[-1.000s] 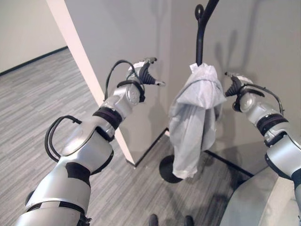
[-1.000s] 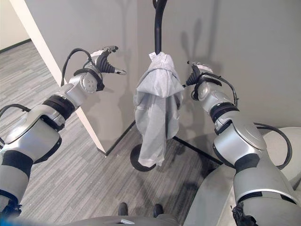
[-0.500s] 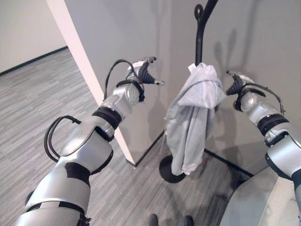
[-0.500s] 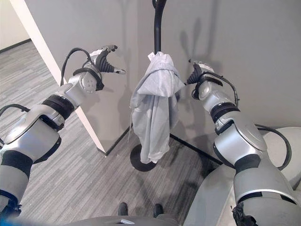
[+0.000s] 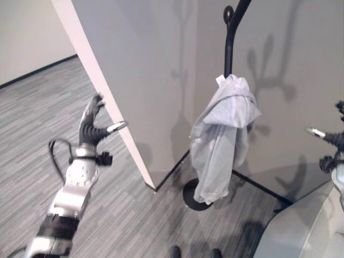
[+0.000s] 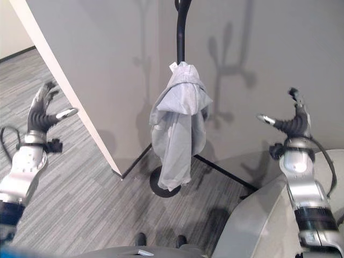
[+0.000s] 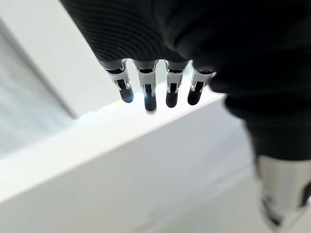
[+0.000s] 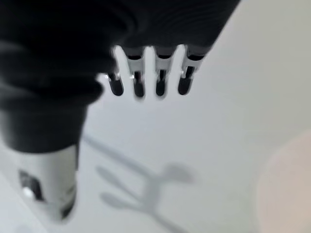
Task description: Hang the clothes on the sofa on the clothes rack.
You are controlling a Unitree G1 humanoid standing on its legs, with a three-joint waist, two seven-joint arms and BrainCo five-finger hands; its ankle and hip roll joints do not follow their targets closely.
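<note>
A pale grey garment (image 5: pixel 221 138) hangs from the black clothes rack (image 5: pixel 229 37) in the wall corner, its hem just above the rack's round base (image 5: pixel 192 195). My left hand (image 5: pixel 91 124) is held up far to the left, open, with straight fingers (image 7: pixel 146 89) and nothing in it. Far to the right, my right hand (image 6: pixel 292 122) is raised and open, its fingers (image 8: pixel 137 80) straight and empty. Both hands are well apart from the garment.
A grey wall corner with a pale edge (image 5: pixel 102 91) juts out between my left hand and the rack. Grey striped carpet (image 5: pixel 37 107) spreads to the left. A light grey sofa (image 6: pixel 252 226) sits at the lower right. My own dark feet (image 5: pixel 193 251) show at the bottom.
Both arms have drawn back from the rack and swung outward, left hand to the far left, right hand to the far right. The garment has settled and hangs free.
</note>
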